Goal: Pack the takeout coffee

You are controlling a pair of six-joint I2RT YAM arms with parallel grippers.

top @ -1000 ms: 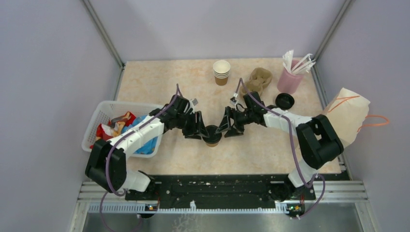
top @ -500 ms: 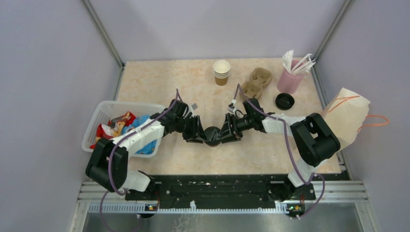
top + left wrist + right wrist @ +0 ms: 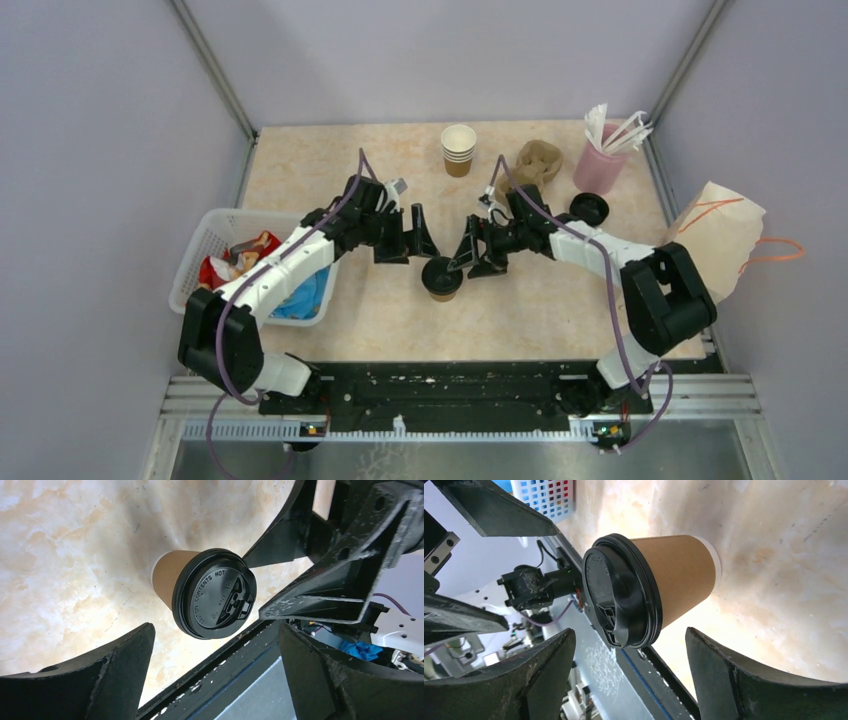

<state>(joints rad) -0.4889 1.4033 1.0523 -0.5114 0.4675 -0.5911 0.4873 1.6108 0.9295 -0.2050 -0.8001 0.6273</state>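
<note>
The cup (image 3: 441, 277), lid on, stands upright mid-desk (image 3: 300, 160). The left pincer (image 3: 407, 238) and right pincer (image 3: 477, 256) flank it, both wide open, holding nothing.

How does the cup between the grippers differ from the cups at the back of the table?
The middle cup wears a black lid; the back cups are open, with the cream inside showing. The middle cup stands single; the back cups are nested in a stack. Both are brown paper and upright.
</note>
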